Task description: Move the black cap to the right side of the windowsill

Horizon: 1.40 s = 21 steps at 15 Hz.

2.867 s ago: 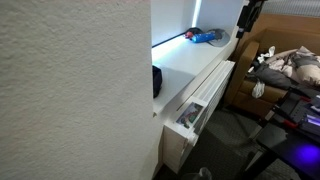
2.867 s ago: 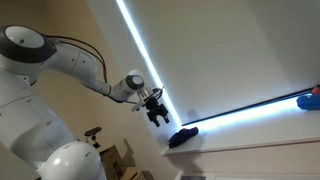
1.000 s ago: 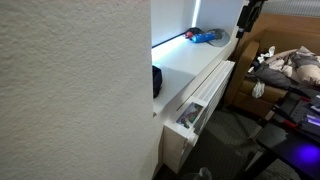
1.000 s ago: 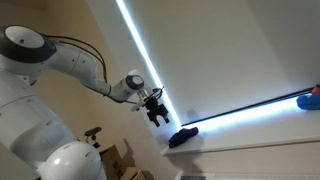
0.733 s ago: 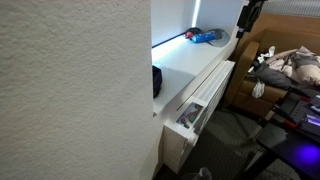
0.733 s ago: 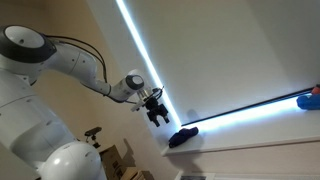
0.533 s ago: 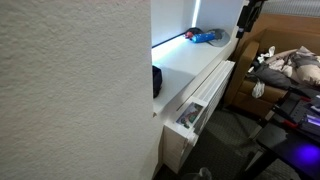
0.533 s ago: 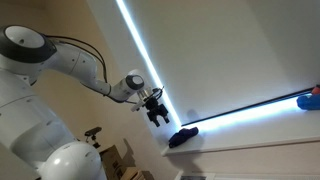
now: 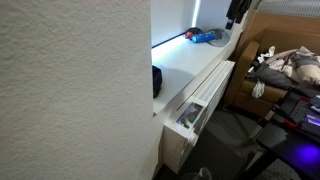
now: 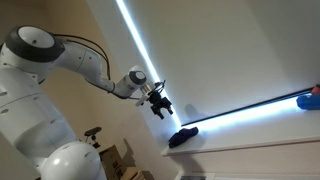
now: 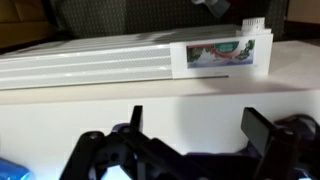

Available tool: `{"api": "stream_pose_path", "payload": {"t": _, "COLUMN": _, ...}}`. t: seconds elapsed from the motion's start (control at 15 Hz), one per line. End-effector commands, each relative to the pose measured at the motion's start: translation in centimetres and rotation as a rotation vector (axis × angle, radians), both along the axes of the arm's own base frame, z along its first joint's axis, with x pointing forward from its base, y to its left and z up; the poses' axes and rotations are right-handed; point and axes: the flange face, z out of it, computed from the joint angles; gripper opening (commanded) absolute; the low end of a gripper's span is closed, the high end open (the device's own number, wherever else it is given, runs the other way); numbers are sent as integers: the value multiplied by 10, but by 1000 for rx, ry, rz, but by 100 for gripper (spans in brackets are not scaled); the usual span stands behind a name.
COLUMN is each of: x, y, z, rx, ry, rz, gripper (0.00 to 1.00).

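The black cap [image 10: 182,137] lies on the white windowsill [image 10: 250,150], by the lit blue strip along its back. In an exterior view the cap [image 9: 157,80] is half hidden behind a wall, at the near end of the windowsill [image 9: 195,60]. My gripper [image 10: 160,104] hangs open and empty in the air, up and to the left of the cap and apart from it. It also shows at the top edge in an exterior view [image 9: 238,12]. In the wrist view the open fingers [image 11: 195,125] frame bare windowsill [image 11: 80,110]; the cap is partly hidden behind them.
A blue rounded item [image 9: 207,37] lies at the sill's far end, also in the wrist view [image 11: 10,170]. A white slatted radiator [image 9: 205,95] with a label [image 11: 220,53] runs below the sill. A textured wall [image 9: 70,90] blocks the left. A cluttered sofa [image 9: 290,65] stands beyond.
The arm has lifted and the gripper has shifted a little up and toward the sill. The cap has not moved.
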Motion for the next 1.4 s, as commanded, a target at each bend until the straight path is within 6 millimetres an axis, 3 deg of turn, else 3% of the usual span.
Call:
{"api": "stream_pose_path", "payload": {"t": 0.0, "x": 71, "y": 32, "z": -3, "rx": -3, "ry": -68, "rz": 36, "gripper": 100}}
{"api": "stream_pose_path", "payload": {"t": 0.27, "x": 114, "y": 91, "z": -26, "rx": 67, "ry": -45, "rz": 118, "gripper": 100}}
{"api": "stream_pose_path", "payload": {"t": 0.47, "x": 110, "y": 131, "z": -42, "rx": 181, "ry": 20, "rz": 218, "gripper": 100}}
{"api": "stream_pose_path", "payload": {"t": 0.6, "x": 101, "y": 147, "z": -47, "rx": 211, "ry": 42, "rz": 281, "gripper": 100}}
{"api": "stream_pose_path", "payload": {"t": 0.73, "x": 82, "y": 142, "z": -39, "rx": 124, "ry": 15, "rz": 302, "gripper": 100}}
{"api": "stream_pose_path", "payload": {"t": 0.8, "x": 95, "y": 150, "z": -49, "rx": 169, "ry": 37, "rz": 279, "gripper": 100}}
{"api": "stream_pose_path", "payload": {"t": 1.07, "x": 88, "y": 151, "z": -39, "rx": 147, "ry": 17, "rz": 296, "gripper": 100}}
{"api": "stream_pose_path", "payload": {"t": 1.13, "x": 100, "y": 151, "z": -45, "rx": 180, "ry": 13, "rz": 306, "gripper": 100}}
{"api": "stream_pose_path", "payload": {"t": 1.27, "x": 139, "y": 154, "z": -78, "rx": 210, "ry": 42, "rz": 292, "gripper": 100}}
{"api": "stream_pose_path", "payload": {"t": 1.33, "x": 149, "y": 158, "z": -92, "rx": 214, "ry": 70, "rz": 298, "gripper": 100}}
